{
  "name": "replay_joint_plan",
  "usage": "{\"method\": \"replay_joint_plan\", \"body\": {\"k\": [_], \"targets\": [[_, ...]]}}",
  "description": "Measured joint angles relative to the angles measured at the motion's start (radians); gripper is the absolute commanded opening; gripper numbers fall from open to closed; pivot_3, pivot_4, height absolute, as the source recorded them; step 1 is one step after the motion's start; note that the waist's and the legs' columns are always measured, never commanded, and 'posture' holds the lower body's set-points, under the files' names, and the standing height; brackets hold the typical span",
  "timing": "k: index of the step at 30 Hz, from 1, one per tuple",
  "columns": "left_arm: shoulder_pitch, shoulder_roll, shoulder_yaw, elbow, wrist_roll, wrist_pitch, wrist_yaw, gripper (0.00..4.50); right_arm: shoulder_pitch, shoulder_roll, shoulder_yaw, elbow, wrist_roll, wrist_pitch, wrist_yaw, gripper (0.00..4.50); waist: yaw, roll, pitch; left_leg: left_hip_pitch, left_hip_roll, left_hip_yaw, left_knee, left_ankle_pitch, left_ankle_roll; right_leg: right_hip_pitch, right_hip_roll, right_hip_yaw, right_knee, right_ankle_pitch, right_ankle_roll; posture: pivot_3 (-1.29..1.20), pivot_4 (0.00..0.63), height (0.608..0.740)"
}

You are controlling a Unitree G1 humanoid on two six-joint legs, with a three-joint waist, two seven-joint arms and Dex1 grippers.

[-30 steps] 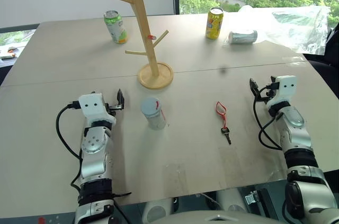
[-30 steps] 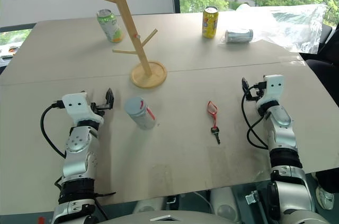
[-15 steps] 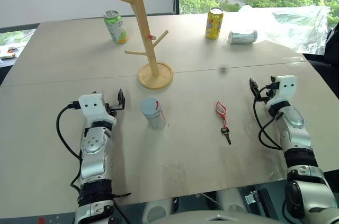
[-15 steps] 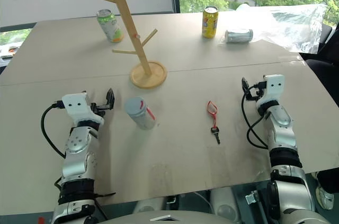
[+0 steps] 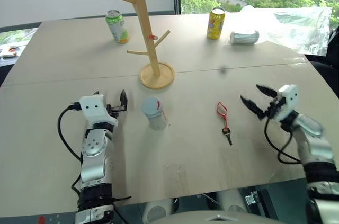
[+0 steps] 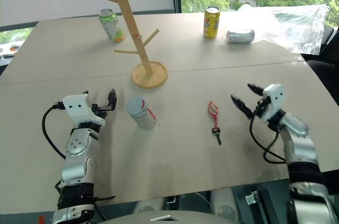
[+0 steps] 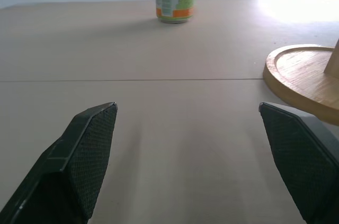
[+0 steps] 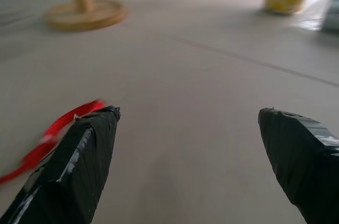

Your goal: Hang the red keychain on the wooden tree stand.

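Just right of the red keychain (image 5: 222, 110), which lies flat on the table (image 5: 190, 160), the right gripper (image 5: 258, 100) is pointed past it with fingers spread wide and empty. The left gripper (image 5: 123, 100) is also held open. The wooden tree stand (image 5: 150, 38) is well beyond the keychain. The thin loop could be pushed away if only its edge is caught.

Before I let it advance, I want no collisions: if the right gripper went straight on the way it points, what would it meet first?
Probably nothing close: the open right gripper points across the bare table past the far side of the red keychain. Height above the table is unclear.
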State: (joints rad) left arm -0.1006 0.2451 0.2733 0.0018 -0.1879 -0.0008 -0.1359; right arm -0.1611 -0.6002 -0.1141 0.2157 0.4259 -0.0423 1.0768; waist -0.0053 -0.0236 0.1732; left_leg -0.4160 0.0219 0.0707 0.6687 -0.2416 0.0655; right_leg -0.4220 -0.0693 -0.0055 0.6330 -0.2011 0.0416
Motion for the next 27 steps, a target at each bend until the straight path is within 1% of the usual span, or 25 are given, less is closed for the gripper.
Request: {"method": "replay_joint_plan", "body": {"k": [1,3,6,10,14,20,27], "targets": [[0.001,0.001,0.000,-0.010,-0.001,0.009,-0.001,4.46,0.030,-0.032,0.009,-0.005,-0.003,-0.026,0.065,4.50,-0.001,0.000,0.000,0.001,0.000,0.000,0.000,0.000,0.000,0.000,0.000,0.000,0.000,0.000,0.000,0.00,0.150,0.740],[0.001,0.001,-0.001,-0.019,-0.003,0.017,-0.002,4.46,0.059,-0.050,0.019,-0.004,-0.019,-0.082,0.124,4.50,-0.005,0.000,0.000,0.001,0.000,0.000,0.000,0.000,0.000,0.000,0.000,0.000,0.000,0.000,0.000,0.00,0.150,0.740],[0.000,0.003,-0.001,-0.037,-0.010,0.033,-0.011,4.46,0.086,-0.045,0.040,0.005,-0.031,-0.190,0.205,4.50,-0.006,0.000,0.000,0.001,0.001,0.000,0.000,0.000,0.000,0.000,0.002,0.000,0.000,0.000,0.000,0.00,0.150,0.740],[0.001,0.013,-0.002,-0.100,-0.025,0.077,-0.025,4.46,0.086,-0.024,0.062,0.029,-0.031,-0.272,0.266,4.50,-0.003,-0.001,0.000,0.001,0.000,0.000,0.000,0.000,0.000,0.000,0.002,0.000,0.000,0.000,0.000,0.00,0.150,0.740],[0.018,0.037,0.001,-0.204,-0.058,0.124,-0.051,4.46,0.079,-0.011,0.076,0.056,-0.026,-0.315,0.311,4.50,0.000,-0.001,0.000,0.001,0.000,0.000,0.000,0.000,0.000,0.000,0.001,0.000,0.000,0.000,0.000,0.00,0.150,0.740],[0.101,0.069,0.004,-0.408,-0.152,0.220,-0.093,4.46,0.065,-0.006,0.076,0.079,0.034,-0.331,0.393,4.50,0.001,0.000,0.000,0.001,0.001,0.000,0.000,0.000,0.000,0.000,-0.002,0.000,0.000,0.000,-0.001,0.00,0.150,0.740],[0.147,0.104,0.038,-0.639,-0.266,0.347,-0.089,4.46,0.029,0.007,0.077,0.127,0.074,-0.340,0.424,4.50,0.004,0.000,0.000,0.001,0.000,0.000,0.000,0.000,0.000,0.000,-0.001,0.000,0.000,0.000,-0.001,0.00,0.150,0.740]]}}
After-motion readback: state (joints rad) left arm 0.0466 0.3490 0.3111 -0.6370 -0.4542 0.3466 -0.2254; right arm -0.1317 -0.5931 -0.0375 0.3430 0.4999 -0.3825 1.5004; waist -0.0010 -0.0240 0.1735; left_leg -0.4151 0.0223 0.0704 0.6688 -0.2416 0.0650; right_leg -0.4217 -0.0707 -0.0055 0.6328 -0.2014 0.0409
